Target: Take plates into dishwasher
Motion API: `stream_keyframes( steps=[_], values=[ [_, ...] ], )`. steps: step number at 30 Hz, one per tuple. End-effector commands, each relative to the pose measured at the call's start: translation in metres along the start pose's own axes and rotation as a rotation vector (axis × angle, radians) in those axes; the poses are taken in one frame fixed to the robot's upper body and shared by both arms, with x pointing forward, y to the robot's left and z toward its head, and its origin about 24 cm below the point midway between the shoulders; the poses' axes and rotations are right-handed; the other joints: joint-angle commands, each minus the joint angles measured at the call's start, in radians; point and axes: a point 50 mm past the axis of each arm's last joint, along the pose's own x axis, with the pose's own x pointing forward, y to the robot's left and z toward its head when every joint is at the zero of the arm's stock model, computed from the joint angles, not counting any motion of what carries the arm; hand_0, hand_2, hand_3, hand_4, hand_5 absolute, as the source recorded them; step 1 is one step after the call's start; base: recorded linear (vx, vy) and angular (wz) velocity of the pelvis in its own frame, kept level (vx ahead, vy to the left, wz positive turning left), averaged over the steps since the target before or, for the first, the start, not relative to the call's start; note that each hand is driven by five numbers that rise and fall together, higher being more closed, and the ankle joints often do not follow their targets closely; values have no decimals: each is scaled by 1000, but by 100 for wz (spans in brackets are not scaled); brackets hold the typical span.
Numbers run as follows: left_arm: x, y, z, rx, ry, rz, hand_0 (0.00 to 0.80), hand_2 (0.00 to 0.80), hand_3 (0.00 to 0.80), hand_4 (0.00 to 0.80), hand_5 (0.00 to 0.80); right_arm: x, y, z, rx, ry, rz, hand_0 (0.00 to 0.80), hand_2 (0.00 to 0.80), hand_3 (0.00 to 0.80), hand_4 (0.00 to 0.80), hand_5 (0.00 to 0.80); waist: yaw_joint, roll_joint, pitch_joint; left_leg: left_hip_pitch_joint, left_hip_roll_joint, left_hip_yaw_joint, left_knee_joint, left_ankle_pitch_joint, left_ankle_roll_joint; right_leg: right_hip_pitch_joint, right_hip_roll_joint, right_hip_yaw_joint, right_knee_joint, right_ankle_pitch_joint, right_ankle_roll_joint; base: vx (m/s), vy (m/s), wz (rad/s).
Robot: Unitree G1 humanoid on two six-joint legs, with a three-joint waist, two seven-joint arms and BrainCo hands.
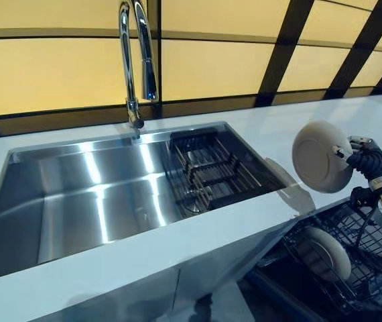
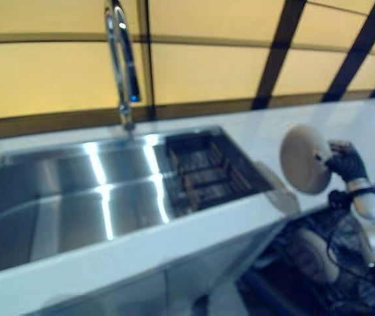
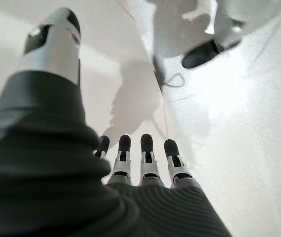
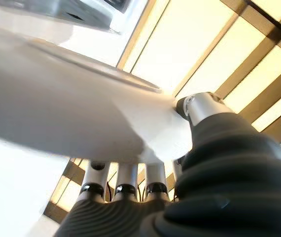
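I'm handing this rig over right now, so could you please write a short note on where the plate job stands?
Right hand: shut on a white plate, held on edge above the counter's right end, not yet over the open dishwasher rack.
Left hand: open, empty, hanging down over the floor.
Done: one plate already stands in the rack.
Left: lower the held plate into a free rack slot and release. The dark sink basket looks to hold no plates.

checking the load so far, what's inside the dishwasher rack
One white plate stands on edge in the dishwasher rack. The counter hides the rest of it. The right hand holds another plate above the counter.
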Motion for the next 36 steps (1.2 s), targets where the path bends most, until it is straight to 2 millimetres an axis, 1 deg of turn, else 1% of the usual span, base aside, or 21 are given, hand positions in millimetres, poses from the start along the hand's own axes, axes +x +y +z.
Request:
stream_keyframes(
  steps=[1, 3, 6, 9, 10, 12, 13, 16, 19, 21, 24, 25, 26, 28, 30, 31, 36],
  values=[
    [4, 5, 24, 18, -90, 6, 0, 0, 0, 0, 0, 23, 3, 52, 75, -197, -20, 800, 800, 800, 800, 800, 39, -49, -73, -58, -101, -87, 27, -53, 37, 165, -142, 31, -123, 72, 55, -93, -123, -41],
    [5, 7, 22, 27, -78, 10, 0, 0, 0, 0, 0, 26, 8, 54, 79, -194, -5, 800, 800, 800, 800, 800, 49, -54, -77, -62, -92, -62, 29, -51, 32, 194, -156, 12, -135, 66, 68, -88, -169, -40],
    [4, 12, 17, 24, -60, 24, 0, 0, 0, 0, 0, 29, 15, 59, 99, -201, 15, 800, 800, 800, 800, 800, 55, -58, -81, -61, -79, -36, 24, -40, 25, 207, -149, -10, -160, 49, 75, -93, -195, -90],
    [3, 16, 13, 18, -58, 37, 0, 0, 0, 0, 0, 30, 19, 63, 113, -213, 27, 800, 800, 800, 800, 800, 58, -59, -81, -63, -62, -9, 28, -30, 16, 216, -119, -40, -196, 9, 71, -131, -257, -68],
    [2, 16, 12, 15, -60, 43, 0, 0, 0, 0, 0, 30, 20, 65, 127, -220, 31, 800, 800, 800, 800, 800, 59, -60, -78, -66, -50, 0, 37, -26, 11, 217, -104, -50, -205, -10, 68, -136, -262, -73],
    [2, 16, 12, 17, -64, 43, 0, 0, 0, 0, 0, 30, 21, 67, 119, -230, 28, 800, 800, 800, 800, 800, 60, -60, -74, -70, -36, 4, 46, -21, 4, 217, -87, -58, -214, -33, 61, -126, -260, -54],
    [2, 17, 11, 15, -67, 42, 0, 0, 0, 0, 0, 30, 19, 70, 119, -237, 25, 800, 800, 800, 800, 800, 60, -59, -71, -74, -26, 0, 53, -16, -3, 220, -69, -59, -224, -57, 54, -94, -220, -17],
    [1, 15, 9, 27, -75, 24, 0, 0, 0, 0, 0, 29, 13, 75, 110, -245, -4, 800, 800, 800, 800, 800, 56, -57, -65, -81, -10, -16, 58, -2, -20, 220, -39, -52, -238, -87, 44, -96, -219, -4],
    [0, 10, 8, 33, -80, 5, 0, 0, 0, 0, 0, 27, 7, 77, 89, -246, -30, 800, 800, 800, 800, 800, 49, -54, -59, -92, -6, -29, 58, 10, -36, 222, -24, -42, -258, -92, 32, -94, -114, -14],
    [0, 6, 6, 30, -82, -7, 0, 0, 0, 0, 0, 25, 1, 78, 64, -238, -49, 800, 800, 800, 800, 800, 36, -48, -55, -97, -2, -35, 55, 19, -52, 218, -12, -30, -276, -92, 21, -97, -64, -4],
    [0, 2, 6, 16, -86, -12, 0, 0, 0, 0, 0, 23, -5, 80, 27, -232, -56, 800, 800, 800, 800, 800, 14, -40, -54, -100, 0, -32, 47, 33, -65, 202, 2, -14, -298, -82, 6, -73, -24, -3],
    [0, 2, 6, 16, -85, -13, 0, 0, 0, 0, 0, 23, -6, 79, 24, -229, -58, 800, 800, 800, 800, 800, 10, -40, -53, -96, -1, -33, 45, 30, -67, 203, 3, -13, -300, -85, 7, -81, -36, -2],
    [1, 2, 8, 12, -86, -11, 0, 0, 0, 0, 0, 21, -9, 79, 7, -220, -61, 800, 800, 800, 800, 800, -4, -37, -53, -97, 2, -30, 41, 37, -72, 190, 10, -6, -308, -77, 0, -61, -39, -1],
    [1, 2, 9, 8, -89, -6, 0, 0, 0, 0, 0, 19, -12, 78, -13, -212, -59, 800, 800, 800, 800, 800, -21, -32, -54, -97, 6, -24, 35, 41, -78, 174, 15, 0, -312, -73, -3, -76, -45, -2],
    [2, 2, 11, 6, -90, -4, 0, 0, 0, 0, 0, 17, -13, 76, -14, -205, -60, 800, 800, 800, 800, 800, -27, -30, -53, -96, 7, -23, 32, 43, -80, 169, 18, 2, -312, -73, -4, -52, -25, -6],
    [3, 2, 15, 2, -98, -3, 0, 0, 0, 0, 0, 14, -14, 72, -35, -196, -59, 800, 800, 800, 800, 800, -40, -25, -49, -94, 8, -21, 29, 45, -83, 158, 19, 5, -307, -72, -6, -73, -29, -13],
    [5, 2, 28, -2, -136, -6, 0, 0, 0, 0, 0, 6, -18, 57, -78, -141, -66, 800, 800, 800, 800, 800, -69, -10, -38, -89, 8, -22, 8, 52, -88, 135, 24, 15, -299, -75, -8, -66, -28, -7]
  ],
)
